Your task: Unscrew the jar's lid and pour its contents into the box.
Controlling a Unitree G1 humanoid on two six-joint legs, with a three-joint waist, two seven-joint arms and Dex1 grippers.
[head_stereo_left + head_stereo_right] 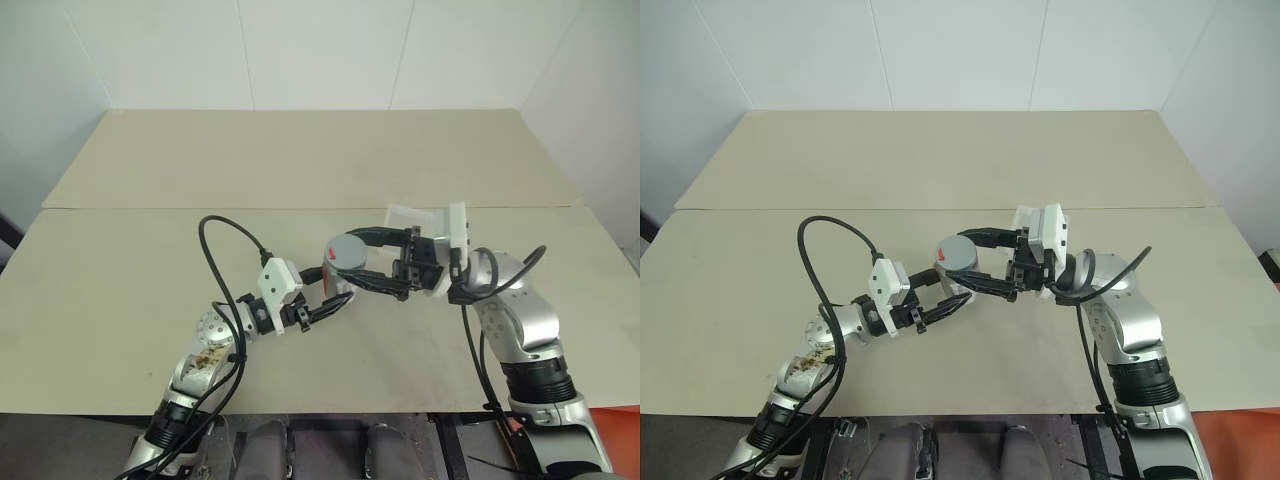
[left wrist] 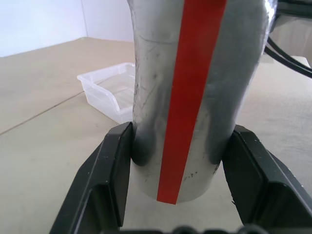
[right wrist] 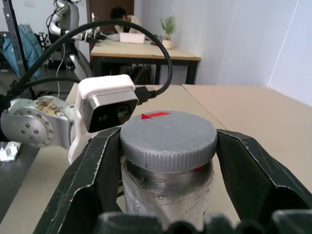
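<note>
Two grippers on one silver cylindrical jar (image 2: 195, 97) above pale matte surface (image 1: 300, 160), left gripper (image 2: 178, 161) fingers clamping its body, right gripper (image 3: 168, 146) fingers grasping ridged grey round lid (image 3: 168, 139), shallow clear plastic box (image 2: 109, 87) nearby

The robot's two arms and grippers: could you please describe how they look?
Both arms are silver metal with dark joints. Each ends in a white wrist camera block and two black angular fingers: the left gripper and the right gripper. Looping black cables run along both. The left forearm carries brownish smudges.
</note>
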